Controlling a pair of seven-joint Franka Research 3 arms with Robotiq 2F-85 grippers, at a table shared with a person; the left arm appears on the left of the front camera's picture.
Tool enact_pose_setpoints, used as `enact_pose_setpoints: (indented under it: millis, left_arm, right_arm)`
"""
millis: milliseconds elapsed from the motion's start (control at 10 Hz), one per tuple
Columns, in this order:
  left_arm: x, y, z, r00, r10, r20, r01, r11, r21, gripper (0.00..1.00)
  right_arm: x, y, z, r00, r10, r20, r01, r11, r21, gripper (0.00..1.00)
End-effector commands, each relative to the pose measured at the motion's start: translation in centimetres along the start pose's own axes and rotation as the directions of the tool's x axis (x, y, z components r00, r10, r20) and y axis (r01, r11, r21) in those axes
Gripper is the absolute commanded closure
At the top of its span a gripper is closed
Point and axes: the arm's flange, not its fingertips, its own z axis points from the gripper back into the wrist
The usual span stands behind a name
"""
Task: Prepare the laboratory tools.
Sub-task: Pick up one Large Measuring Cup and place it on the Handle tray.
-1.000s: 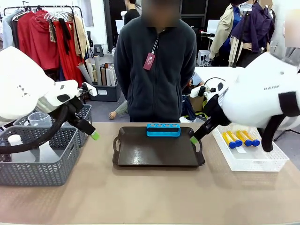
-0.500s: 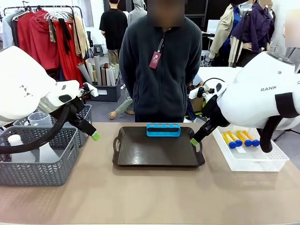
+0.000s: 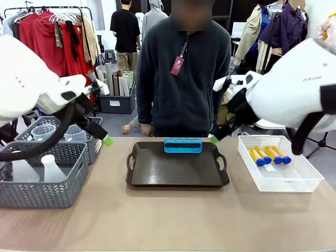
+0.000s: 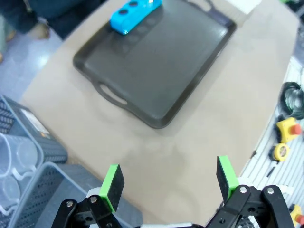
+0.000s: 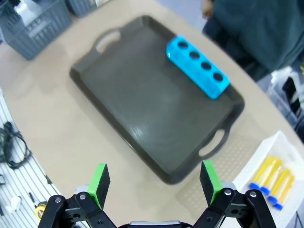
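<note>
Left gripper point(image 4: 169, 178) and right gripper point(image 5: 154, 181) are hovering, jaws spread, empty, with nothing fetched yet. Rack point(image 3: 182, 145) is waiting on the tray point(image 3: 173, 170), tubes point(image 3: 268, 155) lying in the white basket point(image 3: 286, 185); the right gripper probably needs lowering onto one.

No word or number reads clearly.

- Maroon tag point(image 3: 178, 66) on a lanyard against the person's dark jacket point(image 3: 184, 79): a pale round mark, print too small to make out.
- Right arm's white shell point(image 3: 310, 77): a short line of faint grey lettering, blurred beyond reading.
- Grey mesh basket point(image 4: 28, 128), left wrist view: a white sticker on its rim, with specks of print that are illegible.
- White basket point(image 3: 283, 184): a white slip point(image 3: 269, 168) lies just in front of the blue-capped tubes point(image 3: 268, 155); any writing on it cannot be told.
</note>
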Motion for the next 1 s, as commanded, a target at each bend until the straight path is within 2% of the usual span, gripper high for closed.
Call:
enact_pose_setpoints:
  millis: [0, 200, 500, 700, 900]
  left_arm:
    - [1.1, 1.1, 2.6, 0.996, -0.070, 0.058, 0.073, 0.995, -0.068, 0.00]
    - [2.4, 1.2, 5.9, 0.982, -0.145, 0.120, 0.148, 0.989, -0.015, 0.00]
    - [4.3, 2.9, 9.8, 0.963, -0.212, 0.166, 0.209, 0.977, 0.036, 0.00]
    - [5.7, 3.6, 11.9, 0.956, -0.235, 0.174, 0.226, 0.972, 0.071, 0.00]
    - [6.9, 4.2, 12.5, 0.962, -0.213, 0.170, 0.203, 0.976, 0.072, 0.00]
  right_arm:
    - [1.4, -1.1, 3.0, 0.995, 0.030, 0.100, -0.042, 0.992, 0.121, 0.00]
    - [2.5, -2.3, 6.1, 0.990, 0.019, 0.141, -0.037, 0.992, 0.124, 0.00]
    - [3.0, -5.3, 9.5, 0.991, 0.002, 0.132, -0.018, 0.993, 0.117, 0.00]
    - [3.1, -8.0, 12.1, 0.991, -0.029, 0.128, 0.018, 0.996, 0.088, 0.00]
    - [3.1, -10.2, 14.0, 0.996, -0.019, 0.090, 0.010, 0.994, 0.105, 0.00]
